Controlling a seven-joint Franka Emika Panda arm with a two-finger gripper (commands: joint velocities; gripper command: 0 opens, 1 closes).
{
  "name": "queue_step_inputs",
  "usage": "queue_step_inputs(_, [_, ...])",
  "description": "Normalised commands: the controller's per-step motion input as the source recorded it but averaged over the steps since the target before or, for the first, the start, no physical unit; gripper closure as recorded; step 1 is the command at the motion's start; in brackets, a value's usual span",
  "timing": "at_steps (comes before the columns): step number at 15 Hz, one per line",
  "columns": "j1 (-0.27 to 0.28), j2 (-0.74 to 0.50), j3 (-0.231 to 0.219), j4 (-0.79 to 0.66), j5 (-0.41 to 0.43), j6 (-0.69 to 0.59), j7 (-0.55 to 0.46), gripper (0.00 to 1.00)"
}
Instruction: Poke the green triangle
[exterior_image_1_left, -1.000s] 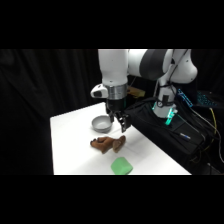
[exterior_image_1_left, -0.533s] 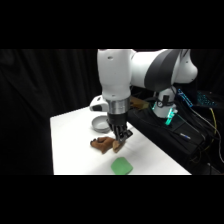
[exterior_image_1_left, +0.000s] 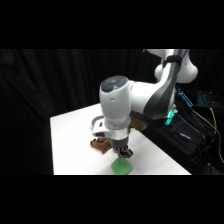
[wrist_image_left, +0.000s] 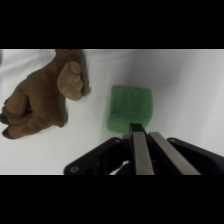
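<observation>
The tool is seen low over the white bench, directly above the green triangle. In the wrist view its two fingers are pressed together, side by side, and nothing is held between them; their tip is at the near edge of the green triangle. The triangle lies flat near the front edge of the bench. A brown lumpy object is seen just beside it, apart from it.
</observation>
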Motion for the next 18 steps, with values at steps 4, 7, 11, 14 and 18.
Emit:
queue_step_inputs(4, [0.015,0.43,0.009,0.31,0.056,0.14,-0.15,1.0])
queue_step_inputs(7, [0.001,0.4,0.009,0.34,0.093,0.0,-0.15,0.99])
queue_step_inputs(11, [0.03,0.19,-0.001,0.19,0.083,-0.08,-0.09,1.0])
queue_step_inputs(14, [0.05,-0.21,0.005,-0.1,0.091,-0.1,0.0,1.0])
queue_step_inputs(18, [0.025,-0.53,0.022,-0.29,0.127,-0.14,0.05,1.0])
